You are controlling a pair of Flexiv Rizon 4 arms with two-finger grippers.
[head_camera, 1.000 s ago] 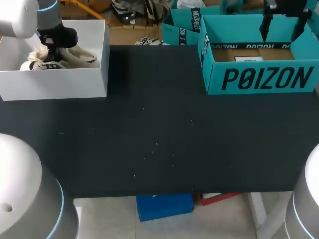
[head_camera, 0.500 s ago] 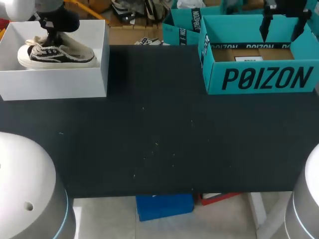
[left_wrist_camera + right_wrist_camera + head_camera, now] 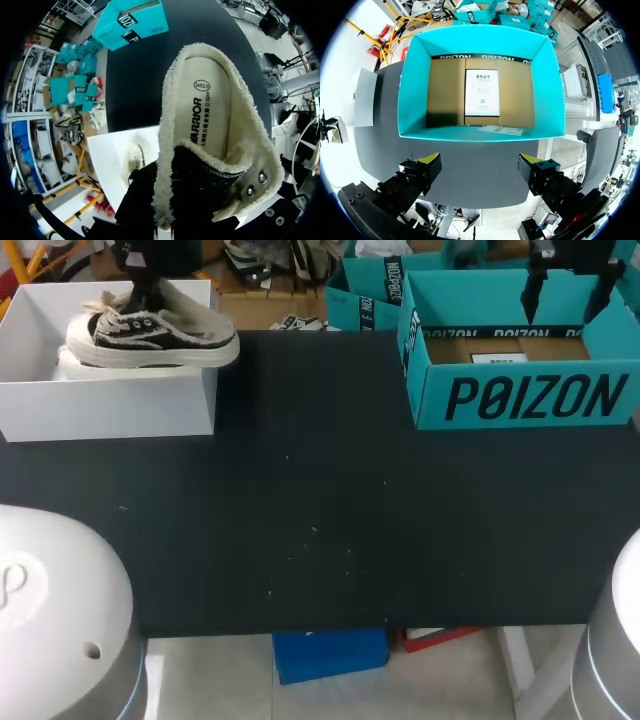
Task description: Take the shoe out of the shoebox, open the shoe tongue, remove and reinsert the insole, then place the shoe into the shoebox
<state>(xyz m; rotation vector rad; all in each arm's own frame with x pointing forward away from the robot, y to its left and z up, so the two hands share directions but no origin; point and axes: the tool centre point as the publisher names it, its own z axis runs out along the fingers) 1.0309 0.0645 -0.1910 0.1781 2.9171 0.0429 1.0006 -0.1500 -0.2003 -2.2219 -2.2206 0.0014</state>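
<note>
Left tool (image 3: pixel 149 287) clamped on fleece-lined black shoe (image 3: pixel 150 338) above white box (image 3: pixel 110 405); right tool (image 3: pixel 480 160) apart over teal cardboard box (image 3: pixel 414 100).

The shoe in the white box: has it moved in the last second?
Yes. The shoe has risen out of the white box and shifted right, so that one end is now past the box's right wall.

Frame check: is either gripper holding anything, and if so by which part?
The left gripper holds the shoe by its upper at the opening's rim, near the lace eyelets; the exact contact is hidden. The right gripper is open and empty.
</note>
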